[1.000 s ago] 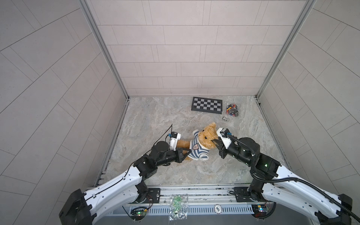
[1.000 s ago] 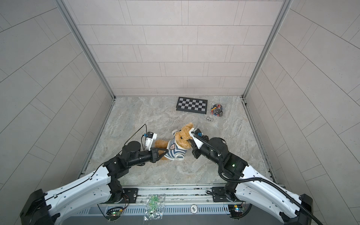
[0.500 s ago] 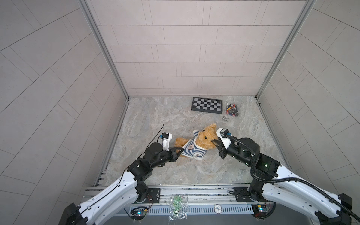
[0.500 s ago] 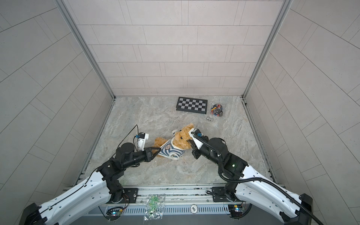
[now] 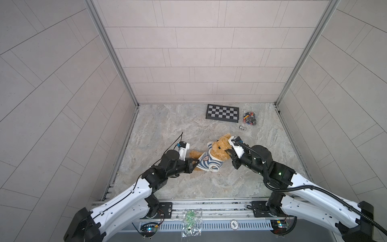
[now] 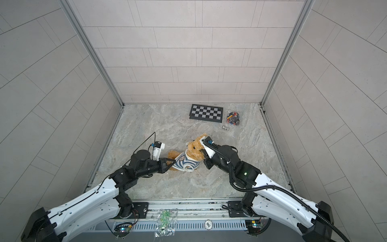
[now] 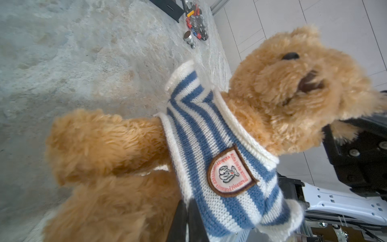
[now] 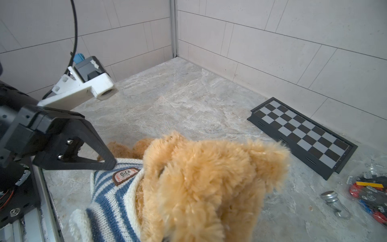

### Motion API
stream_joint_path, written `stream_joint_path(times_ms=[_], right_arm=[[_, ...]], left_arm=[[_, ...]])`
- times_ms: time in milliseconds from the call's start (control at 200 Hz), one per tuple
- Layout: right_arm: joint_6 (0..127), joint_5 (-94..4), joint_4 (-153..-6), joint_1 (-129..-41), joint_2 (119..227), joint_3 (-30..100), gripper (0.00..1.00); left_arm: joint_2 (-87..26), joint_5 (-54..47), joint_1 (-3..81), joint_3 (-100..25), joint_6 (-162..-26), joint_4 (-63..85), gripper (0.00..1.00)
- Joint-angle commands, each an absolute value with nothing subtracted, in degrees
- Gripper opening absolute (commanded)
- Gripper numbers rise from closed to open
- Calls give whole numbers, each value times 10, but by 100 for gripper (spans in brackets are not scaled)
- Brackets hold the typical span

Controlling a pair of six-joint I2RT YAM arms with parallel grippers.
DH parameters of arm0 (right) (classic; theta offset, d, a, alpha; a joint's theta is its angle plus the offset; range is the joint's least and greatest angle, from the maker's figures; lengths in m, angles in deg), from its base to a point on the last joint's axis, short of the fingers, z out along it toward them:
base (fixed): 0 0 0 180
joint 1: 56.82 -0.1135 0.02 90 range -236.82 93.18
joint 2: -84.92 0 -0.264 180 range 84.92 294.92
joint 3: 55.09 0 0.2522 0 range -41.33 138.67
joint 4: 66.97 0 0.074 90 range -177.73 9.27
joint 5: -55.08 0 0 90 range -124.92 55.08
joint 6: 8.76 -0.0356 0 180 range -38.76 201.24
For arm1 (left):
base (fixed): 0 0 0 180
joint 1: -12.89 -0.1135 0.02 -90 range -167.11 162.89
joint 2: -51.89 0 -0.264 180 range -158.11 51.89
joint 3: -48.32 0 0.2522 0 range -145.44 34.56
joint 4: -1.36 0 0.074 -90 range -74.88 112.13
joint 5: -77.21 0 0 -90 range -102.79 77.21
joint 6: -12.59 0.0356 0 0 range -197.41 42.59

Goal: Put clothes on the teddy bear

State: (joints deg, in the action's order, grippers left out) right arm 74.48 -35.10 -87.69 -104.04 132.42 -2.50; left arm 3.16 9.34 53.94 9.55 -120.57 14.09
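While clamping the head of the small golden-brown fuzzy plush teddy bear (image 5: 218, 147) in the right gripper (image 5: 229, 152), pinches the hem of its blue-and-white striped knitted sweater (image 5: 206, 162) with the closed left gripper (image 5: 195, 162).

We see white arm links (image 5: 125, 201), black wrist housings (image 5: 173, 165) and triangular black fingers (image 8: 92, 146) (two screws (image 8: 69, 141) behind the tip).

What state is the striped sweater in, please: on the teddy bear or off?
On: the striped sweater wraps the teddy bear's torso, collar at neck.
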Motion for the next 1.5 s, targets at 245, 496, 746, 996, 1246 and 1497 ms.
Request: stream_joint_path(times_ms=[245, 496, 746, 996, 1246, 1497], right_arm=[[701, -343, -882, -1038, 1375, 29, 0], [714, -404, -859, -1030, 1438, 50, 0], [762, -502, -825, -1025, 1465, 55, 0], [766, -571, -806, -958, 1470, 40, 0], [830, -647, -803, -940, 1485, 42, 0], [866, -700, -788, -913, 1490, 30, 0]], left_arm=[[-37, 107, 572, 75, -1185, 84, 7], [-44, 123, 582, 85, -1176, 96, 6], [-14, 97, 582, 106, -1174, 115, 22], [1, 86, 570, 98, -1161, 149, 42], [0, 85, 561, 73, -1144, 183, 45], [28, 96, 535, 40, -1107, 245, 54]])
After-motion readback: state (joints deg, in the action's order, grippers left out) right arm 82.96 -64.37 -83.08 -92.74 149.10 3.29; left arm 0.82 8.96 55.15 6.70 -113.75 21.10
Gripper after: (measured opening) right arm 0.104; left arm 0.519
